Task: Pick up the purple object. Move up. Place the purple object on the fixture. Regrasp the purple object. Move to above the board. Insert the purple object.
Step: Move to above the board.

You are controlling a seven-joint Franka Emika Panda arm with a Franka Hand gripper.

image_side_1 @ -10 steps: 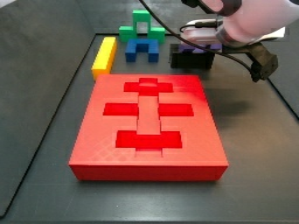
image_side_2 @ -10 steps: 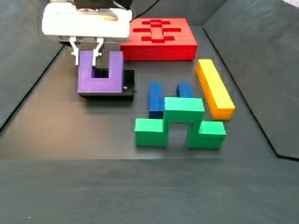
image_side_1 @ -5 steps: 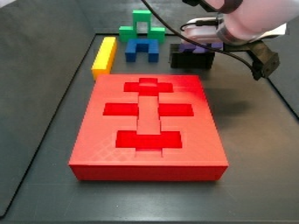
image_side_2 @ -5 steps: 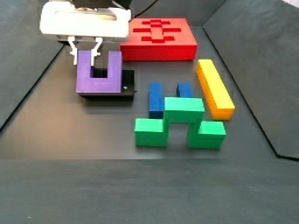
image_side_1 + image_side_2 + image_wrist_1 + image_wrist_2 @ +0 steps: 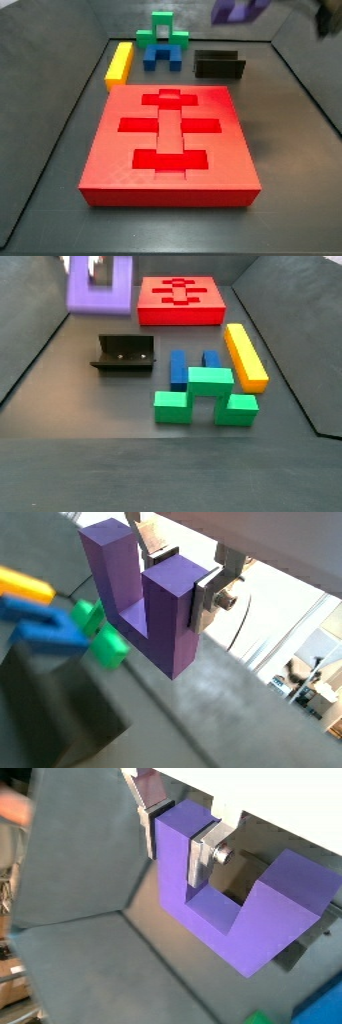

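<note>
purple object (image 5: 98, 292) hangs in the air, clear of the floor, blurred and cut off by the top edge in both side views; in a side view only a purple smear (image 5: 239, 10) shows at the far right. the gripper (image 5: 178, 574) is clamped on one prong of the u-shaped block, a silver finger with its dark pad (image 5: 203, 854) pressed flat to each side of that prong, the other prong free. in a side view the gripper (image 5: 96, 268) is mostly out of frame, only a pale sliver between the prongs. the fixture (image 5: 123, 354) sits bare on the dark floor, just near of the red board (image 5: 183, 301) and left of the blue block (image 5: 179, 366). green block (image 5: 206, 394) and yellow bar (image 5: 245, 355) lie to the right. in a wrist view the green piece is partly hidden behind the purple block. no writing can be read.
</note>
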